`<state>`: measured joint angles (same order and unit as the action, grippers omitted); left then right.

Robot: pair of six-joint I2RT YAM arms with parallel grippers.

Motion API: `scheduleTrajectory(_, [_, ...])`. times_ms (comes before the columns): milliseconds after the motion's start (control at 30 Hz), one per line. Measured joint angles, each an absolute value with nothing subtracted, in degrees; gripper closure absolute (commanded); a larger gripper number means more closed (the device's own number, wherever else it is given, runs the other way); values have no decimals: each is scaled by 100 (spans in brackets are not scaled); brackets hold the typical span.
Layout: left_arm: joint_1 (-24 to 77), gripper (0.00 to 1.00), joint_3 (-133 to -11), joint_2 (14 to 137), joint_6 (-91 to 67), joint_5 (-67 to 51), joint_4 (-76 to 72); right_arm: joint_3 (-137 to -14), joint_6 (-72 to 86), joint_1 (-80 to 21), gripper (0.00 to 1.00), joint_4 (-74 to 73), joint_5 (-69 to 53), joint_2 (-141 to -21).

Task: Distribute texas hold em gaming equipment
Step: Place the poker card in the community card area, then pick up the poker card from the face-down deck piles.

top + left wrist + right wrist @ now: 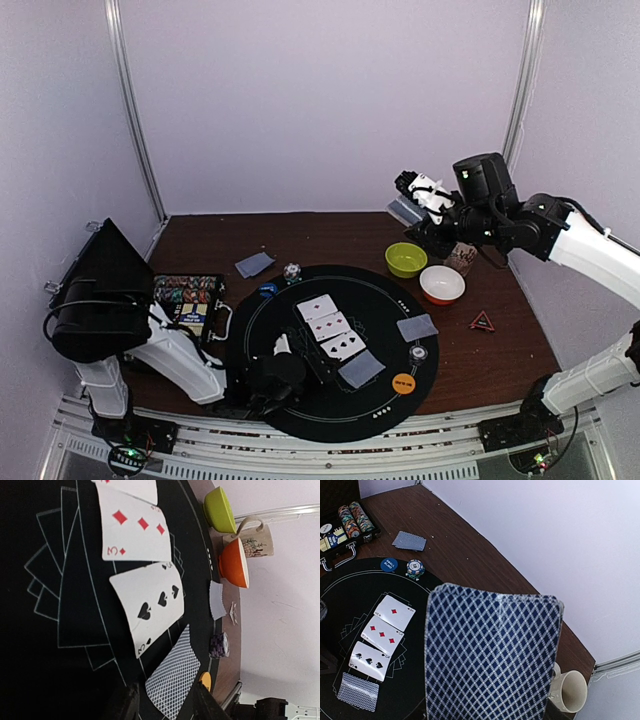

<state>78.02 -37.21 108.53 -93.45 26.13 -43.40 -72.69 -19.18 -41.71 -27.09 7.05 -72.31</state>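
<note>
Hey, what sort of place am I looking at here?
Likely a robot test booth staged for poker: plain white walls enclose a small table, with a round black mat, dealt cards and a chip case on it.

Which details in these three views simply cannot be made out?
Face-down card value: left wrist view, face against the mat.
Fingers of the right gripper: right wrist view, the held cards cover them.
Orange disc lettering: top view, too small.
Mug: right wrist view, partly behind the held cards.
</note>
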Motion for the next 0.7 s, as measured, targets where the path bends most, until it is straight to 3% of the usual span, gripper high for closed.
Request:
scheduleTrajectory(100, [7802, 61, -3717, 10501, -9026, 2860, -4014, -7269, -1927, -4178, 51, -2709, 701, -7231])
scheduleTrajectory(233, [7802, 47, -3686, 9915, -8097, 3111, -3887, -7269, -1955, -4187, 51, -2716, 637, -7231])
scheduleTrajectory(433, [7769, 26, -3760, 8335, -5140, 3083, -3916, -7255, -2110, -4427, 51, -2744, 508, -7247])
scheduleTrajectory(700, [6541, 20, -4904, 6997, -3651, 1691, -2270, -7251, -2567, -5319, 50, -2906, 320, -7437])
